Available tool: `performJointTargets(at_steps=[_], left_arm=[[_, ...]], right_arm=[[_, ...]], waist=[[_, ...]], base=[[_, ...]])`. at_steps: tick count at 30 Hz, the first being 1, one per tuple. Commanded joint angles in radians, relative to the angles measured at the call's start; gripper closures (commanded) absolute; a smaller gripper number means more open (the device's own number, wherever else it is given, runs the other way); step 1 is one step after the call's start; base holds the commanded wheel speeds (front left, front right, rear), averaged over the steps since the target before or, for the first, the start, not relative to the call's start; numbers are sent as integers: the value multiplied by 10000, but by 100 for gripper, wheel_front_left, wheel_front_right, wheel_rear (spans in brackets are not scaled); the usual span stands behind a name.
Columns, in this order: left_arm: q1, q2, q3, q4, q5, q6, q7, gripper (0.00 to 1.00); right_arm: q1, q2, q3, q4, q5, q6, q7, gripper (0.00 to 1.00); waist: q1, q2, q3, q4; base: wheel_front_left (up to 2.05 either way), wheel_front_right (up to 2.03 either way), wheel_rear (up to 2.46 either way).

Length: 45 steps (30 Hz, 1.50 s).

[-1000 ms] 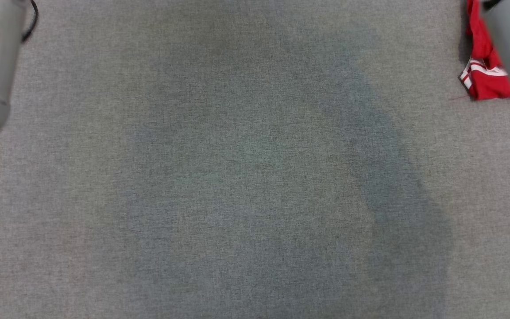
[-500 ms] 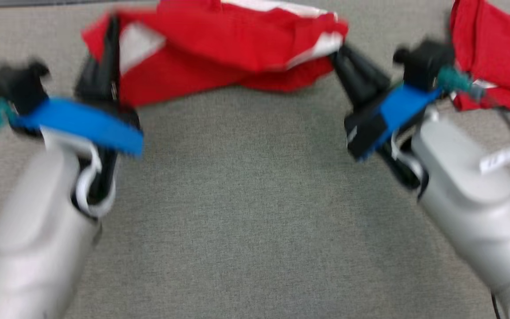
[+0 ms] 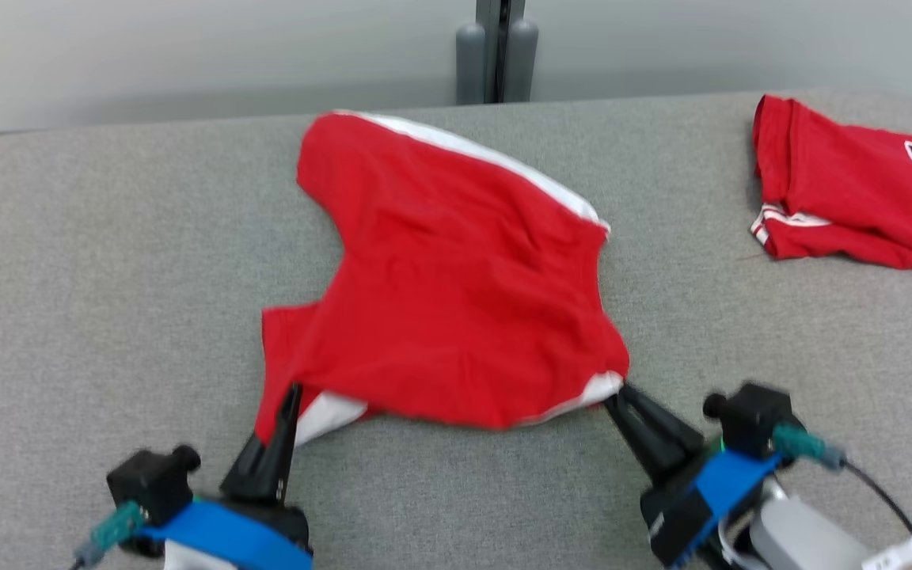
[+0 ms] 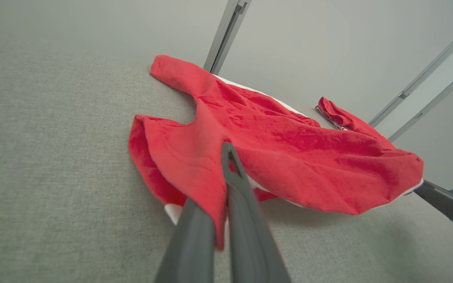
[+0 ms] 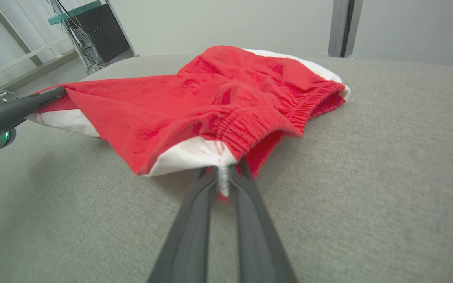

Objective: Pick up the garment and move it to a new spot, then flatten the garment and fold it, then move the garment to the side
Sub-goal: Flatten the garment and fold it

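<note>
The garment [image 3: 456, 301], a pair of red shorts with white side panels and a gathered elastic waistband, lies near the middle of the grey fabric-covered surface [image 3: 108, 237], stretched between the two hands along its near edge. The left hand [image 3: 291, 394] is clenched on the near left corner; in the left wrist view red cloth is pinched between the two dark fingers and drapes over one of them. The right hand [image 3: 613, 389] is clenched on the near right corner, where a white panel meets the elastic band; in the right wrist view the fingers [image 5: 246, 184] close on a thin bunch of white and red cloth. The near hem hangs a little above the surface between the two grips, sagging in the middle and casting a shadow beneath it, while the far part of the shorts, including one leg that reaches toward the back edge, rests on the surface. A red jersey [image 3: 844, 198] with black-and-white numerals lies at the far right of the surface, well apart from the shorts. A grey post [image 3: 495, 51] stands behind the back edge against a pale wall.
</note>
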Motion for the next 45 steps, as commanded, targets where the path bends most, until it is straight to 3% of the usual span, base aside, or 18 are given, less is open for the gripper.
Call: performJointTargets(at_steps=[1,11,19,29,39,45], left_arm=[[166,43,48,-81,57,-12,-44,100],[2328,282,128,-1045,323,-12,-45,100],[1940,633,-262,-1102,443,-12,-45,100],[-924,2003,-729,-803,149,-12,103,100],[-4928,3430,-1701,-50,-613,-11,1173,100],[-6910,3808,-2723,1208,-972,-9,1668,100]], right_arm=[[303,-102,-39,-127,-113,1,-33,100],[3237,-569,-649,-1416,-93,1,-33,100],[3217,-333,-1038,-1818,-160,1,-23,100],[1932,412,-1986,-1801,-132,1,-26,100],[128,2128,-2143,-936,-774,1,-27,100],[-1005,2844,-2134,-137,-1128,1,-29,100]], waist=[[3,3,-165,-80],[3,3,-1000,-52],[3,3,-963,-236],[3,3,-23,-673],[3,3,1611,-1697],[3,3,2295,-2287]], base=[[0,0,0],[0,0,0],[0,0,0],[0,0,0],[0,0,0],[0,0,0]])
